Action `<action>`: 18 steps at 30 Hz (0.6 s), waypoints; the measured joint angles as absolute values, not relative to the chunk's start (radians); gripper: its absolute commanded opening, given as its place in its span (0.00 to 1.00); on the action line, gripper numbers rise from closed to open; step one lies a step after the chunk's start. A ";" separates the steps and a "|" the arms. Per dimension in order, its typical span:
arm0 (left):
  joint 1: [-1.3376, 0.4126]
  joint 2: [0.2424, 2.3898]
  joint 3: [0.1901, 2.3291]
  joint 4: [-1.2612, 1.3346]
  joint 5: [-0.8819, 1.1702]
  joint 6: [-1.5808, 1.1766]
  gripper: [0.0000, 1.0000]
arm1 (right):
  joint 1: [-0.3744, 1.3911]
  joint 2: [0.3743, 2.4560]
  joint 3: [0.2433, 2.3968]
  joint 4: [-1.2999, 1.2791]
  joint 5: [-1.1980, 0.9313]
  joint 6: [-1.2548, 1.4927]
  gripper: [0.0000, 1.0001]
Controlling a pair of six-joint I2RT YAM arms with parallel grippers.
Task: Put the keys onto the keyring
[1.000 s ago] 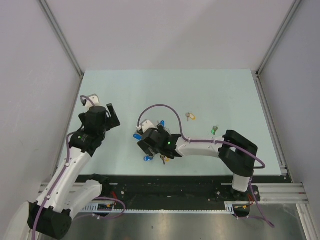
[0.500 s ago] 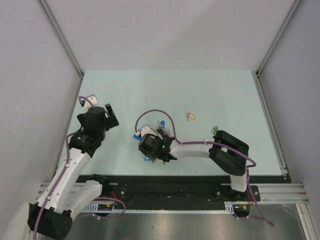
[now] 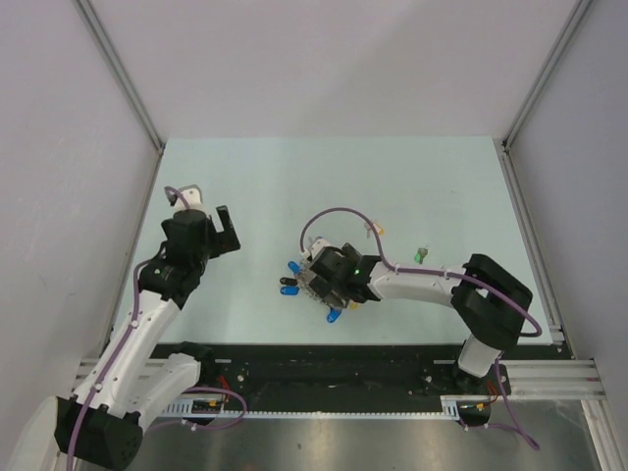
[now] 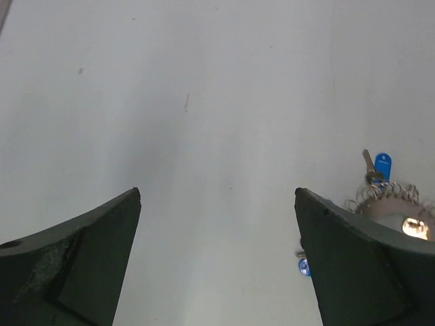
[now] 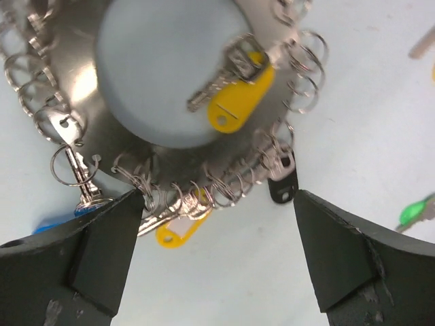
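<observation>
Over the pale table [image 3: 442, 177], right hand [image 5: 217, 197] gapes empty above the keyring [image 5: 268, 129]; left hand [image 4: 217, 193] gapes empty too.

A pale mint-green counter [image 3: 294, 177] is enclosed on three sides by plain light-grey wall panels [image 3: 324, 59], which are joined at the far corners by aluminium posts [image 3: 118, 74] (one on each side). Its near edge is bordered by a black rail [image 3: 324, 365], beyond which brushed metal sheet [image 3: 343, 442] is seen. The scene is evenly lit.

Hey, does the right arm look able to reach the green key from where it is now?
Probably yes. The right gripper is open above the keyring, and the green key lies alone on the bare table close beside it, with nothing between them.
</observation>
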State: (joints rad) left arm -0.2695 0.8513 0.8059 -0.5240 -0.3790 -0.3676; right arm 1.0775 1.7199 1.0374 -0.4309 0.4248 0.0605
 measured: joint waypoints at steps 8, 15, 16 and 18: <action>-0.342 0.877 0.765 -0.464 -0.200 -0.313 0.99 | 0.954 1.518 1.011 -0.443 0.284 0.051 0.88; -0.714 1.008 0.771 -0.462 -0.271 -0.342 0.84 | 0.801 1.249 0.934 -0.422 0.194 0.093 0.81; -0.755 1.032 0.778 -0.467 -0.286 -0.347 0.83 | 0.773 1.214 0.925 -0.420 0.192 0.101 0.80; -0.833 1.091 0.801 -0.470 -0.310 -0.361 0.74 | 0.710 1.126 0.901 -0.415 0.186 0.124 0.77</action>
